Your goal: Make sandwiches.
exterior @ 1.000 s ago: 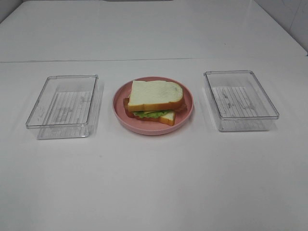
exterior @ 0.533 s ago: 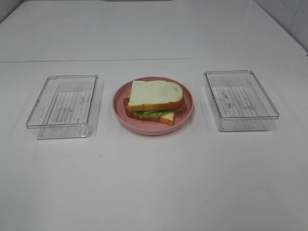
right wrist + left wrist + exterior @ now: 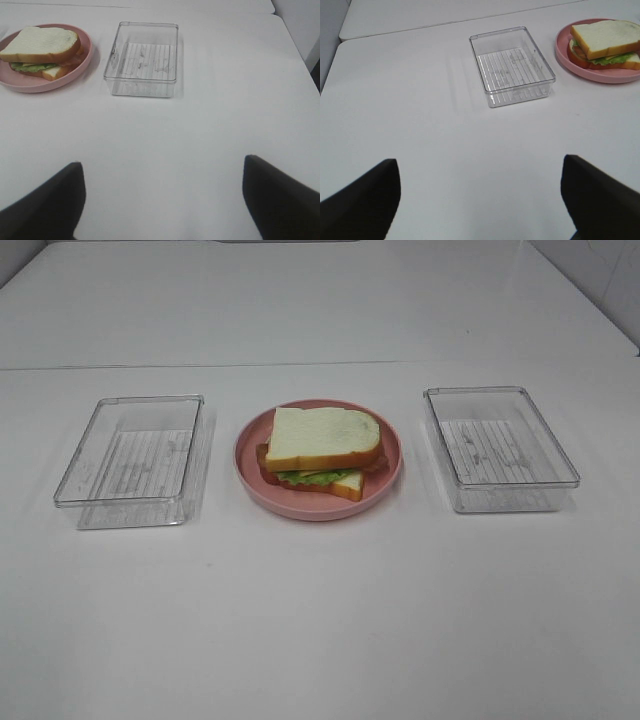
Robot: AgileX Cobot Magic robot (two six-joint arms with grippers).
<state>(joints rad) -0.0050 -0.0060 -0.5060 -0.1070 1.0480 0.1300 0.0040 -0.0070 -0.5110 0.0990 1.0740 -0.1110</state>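
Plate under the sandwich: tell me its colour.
The plate is pink, clearest in the exterior high view.

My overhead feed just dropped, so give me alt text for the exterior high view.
A toy sandwich of white bread, lettuce and bacon sits assembled on a round pink plate mid-table. An empty clear plastic tray flanks it on the left and another on the right; neither arm shows.
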